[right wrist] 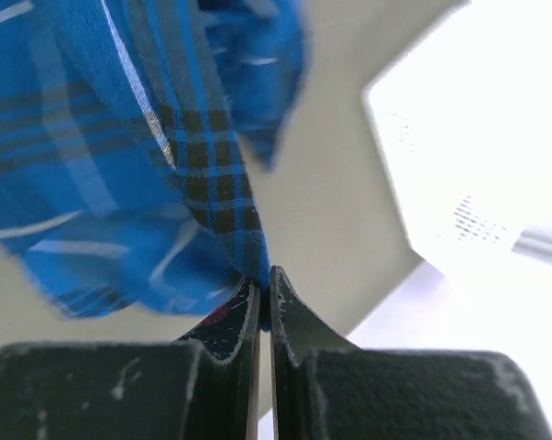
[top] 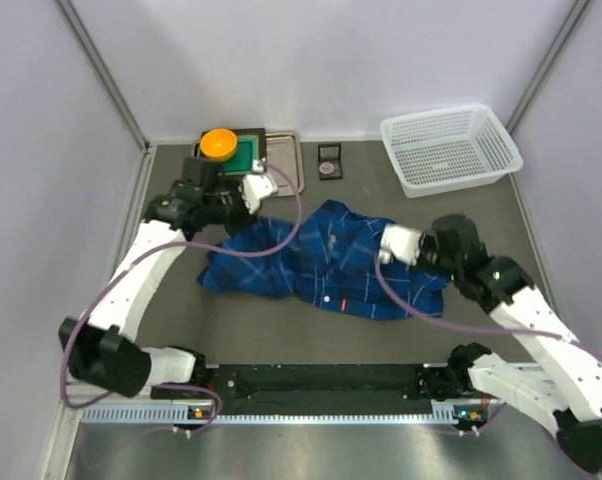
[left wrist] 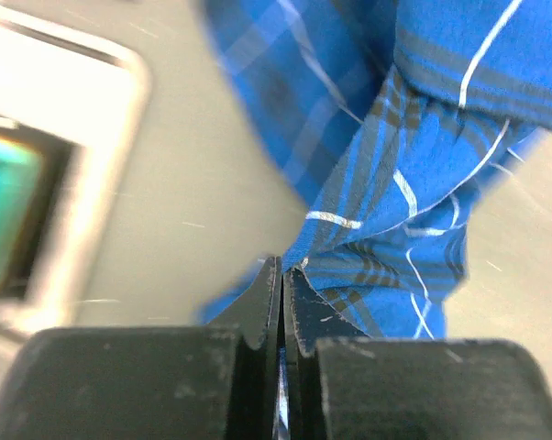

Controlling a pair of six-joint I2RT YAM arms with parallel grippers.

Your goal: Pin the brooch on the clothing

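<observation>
From above, I see the shirt (top: 321, 265) lying crumpled in the middle of the desk (top: 481, 215), with one arm at each end of it. My left gripper (top: 259, 190) is at the shirt's far left corner, just in front of the tray (top: 286, 160). My right gripper (top: 389, 244) is at the shirt's right edge. The brooch (top: 328, 170) is not on the shirt. It sits at the far side of the desk, well apart from the cloth, between the tray and the white basket (top: 449, 150), and it seems to rest in a small dark case (top: 329, 152). An orange dish (top: 219, 143) and a green box (top: 246, 155) are at the tray's left end

On the left wrist camera, my left gripper (left wrist: 281, 270) is clenched, its fingers (left wrist: 258, 312) pressed together. A fold of shirt (left wrist: 395, 211) is caught at the tips, and a sliver of blue shows between them lower down. The tray (left wrist: 120, 82) and green box (left wrist: 1, 211) blur past on the left over grey desk (left wrist: 193, 183)

On the right wrist camera, my right gripper (right wrist: 265, 280) is also clenched, grasping a narrow plaid fold of shirt (right wrist: 193, 137) that rises from the tips. The basket (right wrist: 459, 183) is a white blur on the right, and I cannot make out the brooch here
</observation>
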